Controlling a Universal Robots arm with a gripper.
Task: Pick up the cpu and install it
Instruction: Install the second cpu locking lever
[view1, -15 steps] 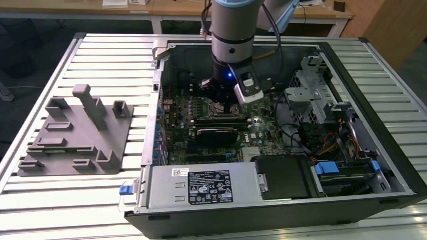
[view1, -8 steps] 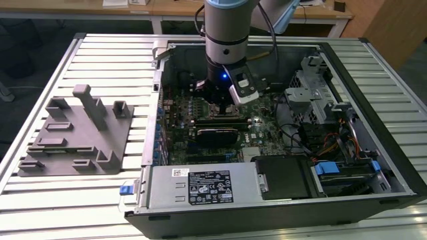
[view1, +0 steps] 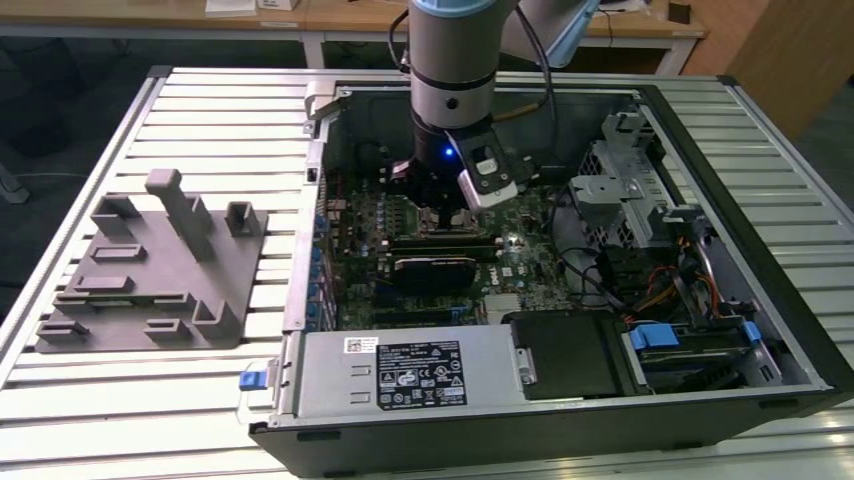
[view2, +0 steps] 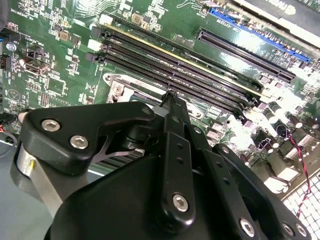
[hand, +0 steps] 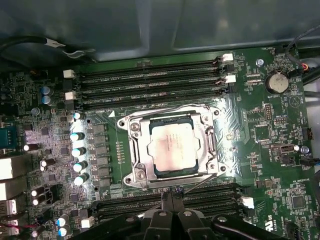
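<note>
The cpu (hand: 172, 148), a silver-grey square chip, lies flat in the motherboard socket inside its metal frame (hand: 131, 150). My gripper (hand: 169, 196) hovers just beside the socket's edge, over a bank of memory slots, with its black fingers drawn together and nothing between them. The second wrist view has the gripper (view2: 170, 97) pointing down at the socket's corner. In the exterior view the gripper (view1: 441, 215) hangs low inside the open computer case (view1: 747, 300), over the middle of the green board.
A grey plastic block (view1: 147, 270) with slots and posts sits on the slatted table at the exterior view's left. Inside the case are a black finned module (view1: 427, 270), the power supply (view1: 400, 375), a drive cage (view1: 627, 190) and loose cables (view1: 627, 290).
</note>
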